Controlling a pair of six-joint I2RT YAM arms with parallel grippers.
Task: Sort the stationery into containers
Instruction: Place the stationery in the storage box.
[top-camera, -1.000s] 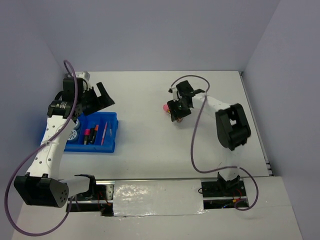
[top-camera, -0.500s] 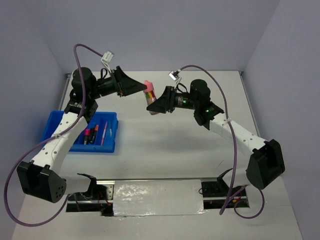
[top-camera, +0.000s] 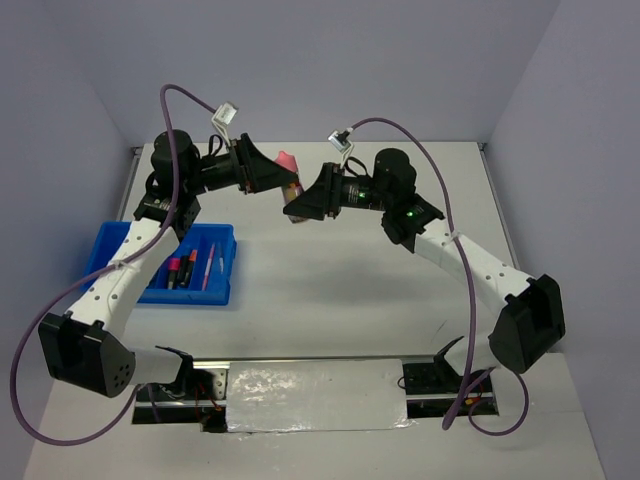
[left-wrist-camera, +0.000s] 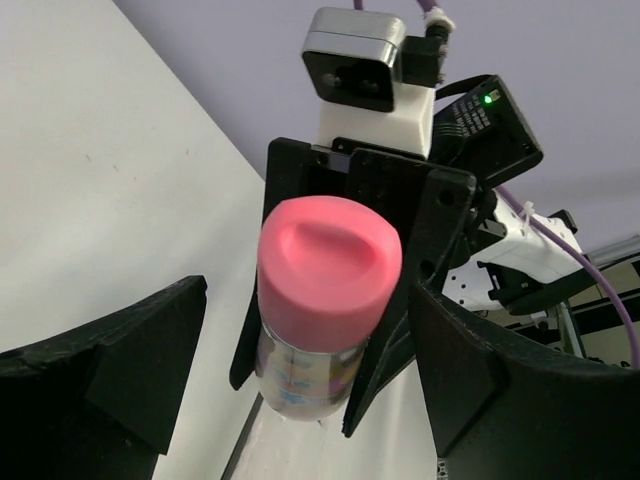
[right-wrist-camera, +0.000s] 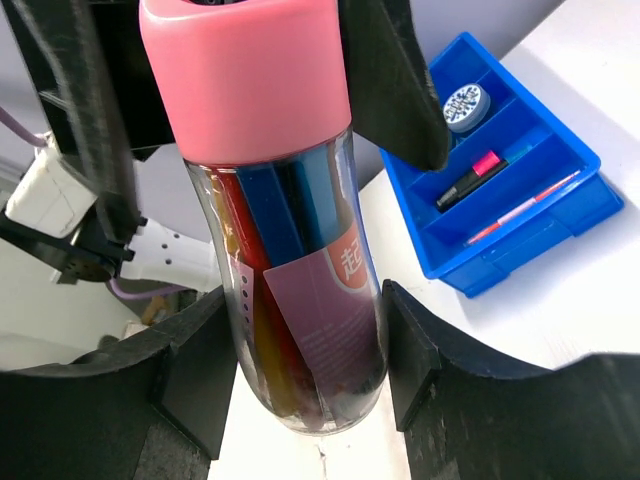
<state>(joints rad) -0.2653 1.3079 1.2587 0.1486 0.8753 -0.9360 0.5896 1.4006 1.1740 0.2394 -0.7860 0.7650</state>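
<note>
Handover pose, mid-air over the far middle of the table. The right gripper is clamped on the clear barrel of the pink capsule-shaped case, both pads pressed to its lower half, pink cap pointing toward the other arm. The left gripper stands wide open with 1 finger on each side of the cap; the left wrist view shows a gap on both sides, so no contact and nothing held.

The blue tray sits near-left, well apart from the case. It has 3 compartments: a blue-white disc in the left one, highlighters in the middle, a thin pink pen in the right.

Handling guess: the case looks like hard, smooth plastic, light, round in section, so likely to roll or slip in flat pads. The pens inside may shift (it looks fairly full). The cap could pull off if it is the only thing gripped. Safer hold seems to be the barrel just under the cap, squeezed across its width, firm but not hard.
</note>
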